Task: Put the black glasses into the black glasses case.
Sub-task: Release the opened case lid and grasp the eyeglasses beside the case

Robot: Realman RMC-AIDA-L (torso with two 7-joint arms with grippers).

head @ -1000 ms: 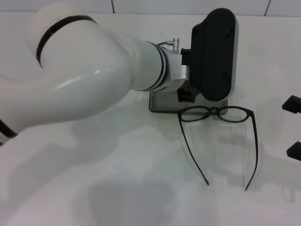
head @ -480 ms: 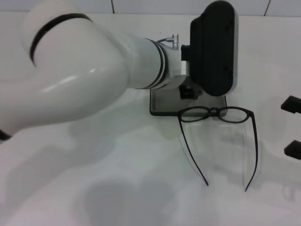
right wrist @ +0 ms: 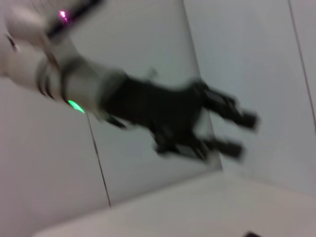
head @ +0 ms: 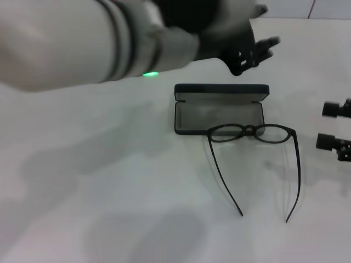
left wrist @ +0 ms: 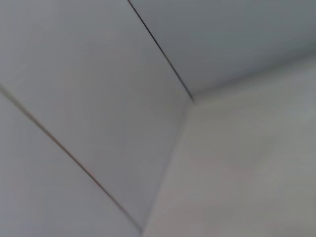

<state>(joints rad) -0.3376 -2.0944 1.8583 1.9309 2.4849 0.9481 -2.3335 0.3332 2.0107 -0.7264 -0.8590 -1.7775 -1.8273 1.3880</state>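
Note:
The black glasses case (head: 219, 91) lies open at the table's middle, its grey lining bare. The black glasses (head: 251, 132) rest unfolded on the table, their front at the case's near edge and both temple arms stretching toward me. My left gripper (head: 266, 26) is open and blurred, up in the air beyond the case's far right corner. The right wrist view shows that same left gripper (right wrist: 245, 135) with fingers apart. My right gripper (head: 330, 126) sits open at the right edge, to the right of the glasses and holding nothing. The left wrist view shows only wall and table.
My left arm (head: 82, 38) spans the upper left of the head view, above the table. The white table (head: 137, 192) stretches bare to the left of the case. A tiled wall (head: 219, 6) stands behind.
My left arm has swung up and back off the case, uncovering it; the case now lies fully open. The right gripper has come slightly inward. The glasses have not moved.

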